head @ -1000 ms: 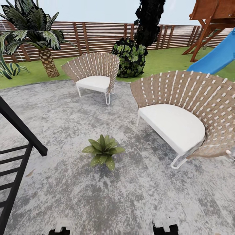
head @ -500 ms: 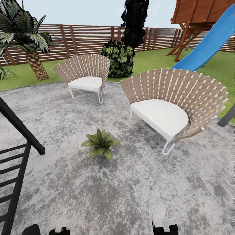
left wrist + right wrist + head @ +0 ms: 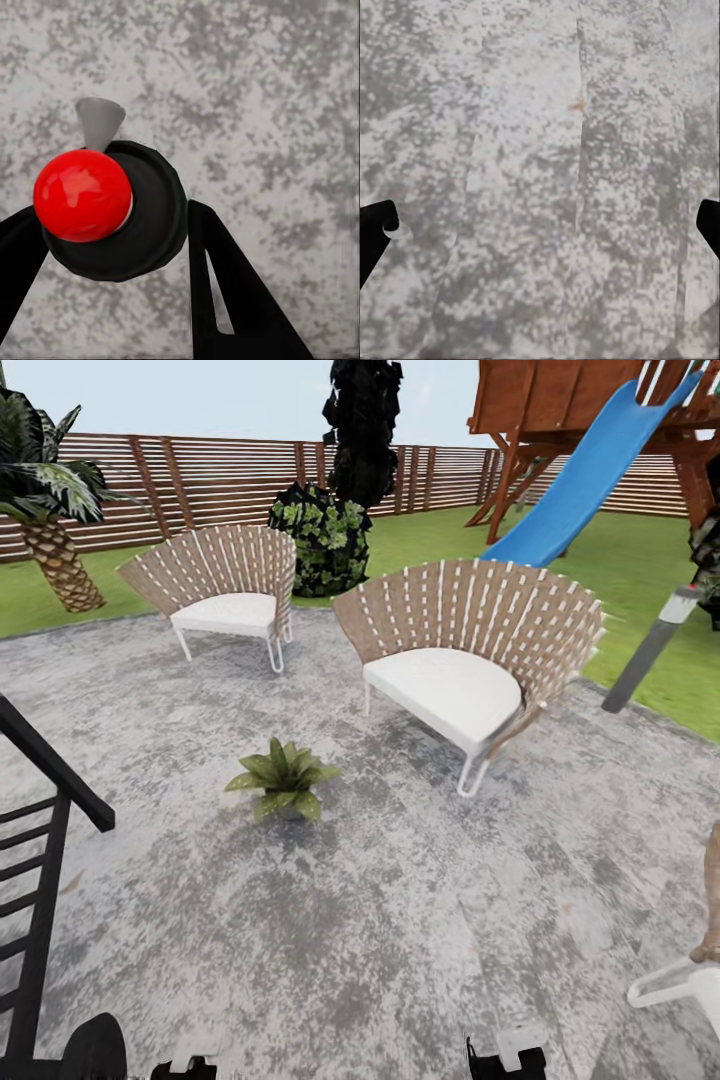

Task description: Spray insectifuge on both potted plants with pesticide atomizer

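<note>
One potted plant (image 3: 283,778), a low rosette of pointed green leaves, sits on the grey stone patio (image 3: 400,920) ahead of me and slightly left. The other potted plant is out of view. In the left wrist view my left gripper (image 3: 112,214) holds the pesticide atomizer over the patio, its black fingers (image 3: 225,300) either side of a black round disc with a red ball (image 3: 81,193). My right gripper (image 3: 546,217) is open, with its fingertips (image 3: 376,229) at the frame's edges and bare stone underneath.
Two woven chairs with white cushions stand beyond the plant, one near (image 3: 465,645), one farther left (image 3: 222,585). A third chair's edge (image 3: 695,970) is at the right. A black railing (image 3: 45,830) is at my left, a grey post (image 3: 650,650) at the right, and lawn, fence and a blue slide (image 3: 580,470) behind.
The head camera has swung right, so the whole scene slid left. The grey post and a third chair's edge came into view. A black round shape appeared at the bottom left.
</note>
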Motion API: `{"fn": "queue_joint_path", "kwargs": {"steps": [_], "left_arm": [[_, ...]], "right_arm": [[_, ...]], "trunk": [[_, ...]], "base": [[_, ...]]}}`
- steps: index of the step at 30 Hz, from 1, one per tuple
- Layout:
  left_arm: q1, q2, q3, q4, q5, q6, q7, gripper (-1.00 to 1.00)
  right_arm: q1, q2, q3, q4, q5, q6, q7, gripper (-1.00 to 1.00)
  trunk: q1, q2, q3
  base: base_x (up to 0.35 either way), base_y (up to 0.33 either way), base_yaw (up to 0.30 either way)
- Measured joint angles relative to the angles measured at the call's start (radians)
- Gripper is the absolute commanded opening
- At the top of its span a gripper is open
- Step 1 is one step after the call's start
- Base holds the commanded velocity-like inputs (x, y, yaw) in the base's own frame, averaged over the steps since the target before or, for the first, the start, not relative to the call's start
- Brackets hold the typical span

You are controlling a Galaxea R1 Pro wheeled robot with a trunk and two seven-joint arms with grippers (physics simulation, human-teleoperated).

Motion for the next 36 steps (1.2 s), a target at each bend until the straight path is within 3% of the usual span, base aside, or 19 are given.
{"fn": "queue_joint_path", "kwargs": {"steps": [36], "left_arm": [[0.0,-0.002,0.0,0.0,0.0,0.002,-0.001,-1.0]], "right_arm": [[0.0,-0.002,-0.001,-0.001,0.0,0.0,-0.001,1.0]], "trunk": [[0.0,0.0,0.0]], "base": [[-0.339,0.058,-0.3]]}}
